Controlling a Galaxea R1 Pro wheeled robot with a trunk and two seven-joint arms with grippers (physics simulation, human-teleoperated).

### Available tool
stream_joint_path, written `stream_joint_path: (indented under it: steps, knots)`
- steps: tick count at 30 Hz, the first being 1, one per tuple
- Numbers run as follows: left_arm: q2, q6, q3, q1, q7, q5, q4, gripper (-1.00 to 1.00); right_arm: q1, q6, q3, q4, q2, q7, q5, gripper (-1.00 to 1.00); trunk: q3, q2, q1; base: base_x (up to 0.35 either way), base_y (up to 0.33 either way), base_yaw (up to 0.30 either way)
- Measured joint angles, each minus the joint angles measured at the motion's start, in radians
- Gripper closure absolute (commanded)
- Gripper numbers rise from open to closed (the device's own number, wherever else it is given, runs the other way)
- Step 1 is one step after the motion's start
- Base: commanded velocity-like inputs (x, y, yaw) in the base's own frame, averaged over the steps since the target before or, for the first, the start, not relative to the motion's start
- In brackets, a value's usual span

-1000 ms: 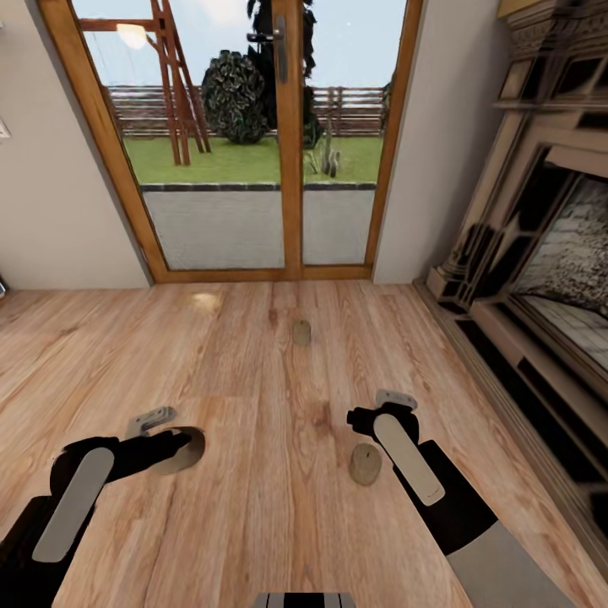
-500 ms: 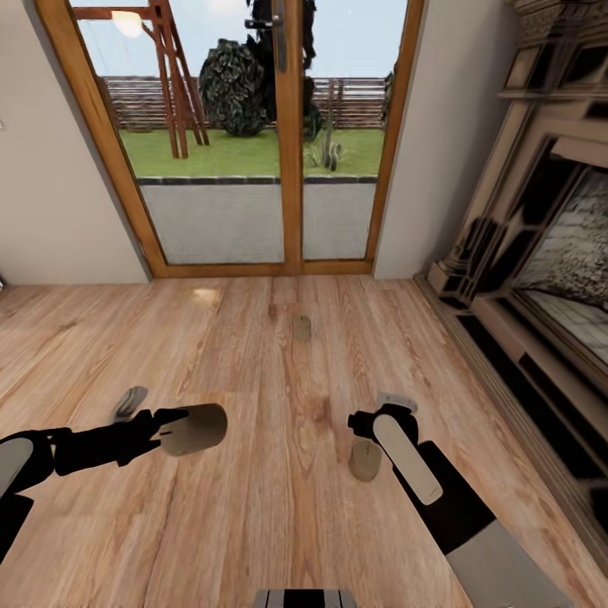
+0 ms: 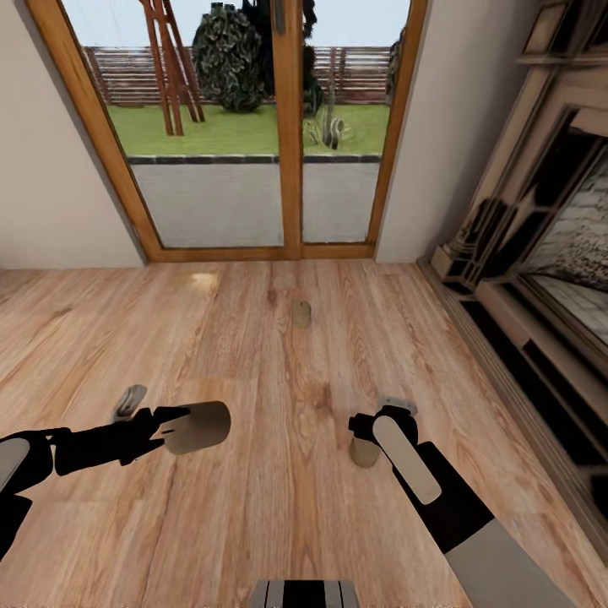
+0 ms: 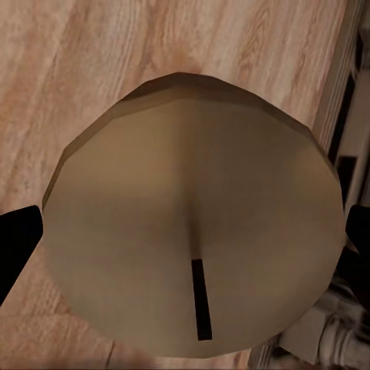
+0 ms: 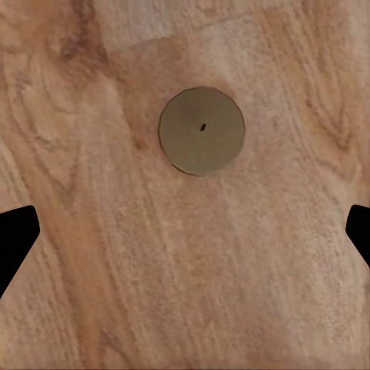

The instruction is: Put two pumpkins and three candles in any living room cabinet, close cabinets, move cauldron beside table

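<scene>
Your left gripper [image 3: 173, 426] has swung outward with a candle [image 3: 201, 426] and now carries it on its side, clear of the plank floor [image 3: 279, 523]; one of three is secured. Its fingers are clamped on that candle, whose wick end faces the left wrist camera. Your right gripper [image 3: 382, 415] hangs over a second candle [image 3: 365, 452] standing near, fingers [image 5: 17, 239] spread wide and touching nothing, so that pickup is not begun. The third candle [image 3: 301, 313] stands farther off, toward the glass door [image 3: 253, 203].
</scene>
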Motion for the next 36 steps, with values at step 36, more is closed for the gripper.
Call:
stream_joint_path:
  steps: [36]
  knots:
    - [0.002, 0.001, 0.001, 0.008, -0.105, 0.075, 0.002, 1.0, 0.0, -0.003, -0.004, 0.029, -0.002, -0.002, 0.003, -1.0, -0.124, -0.008, 0.014, 0.0, 0.0, 0.0]
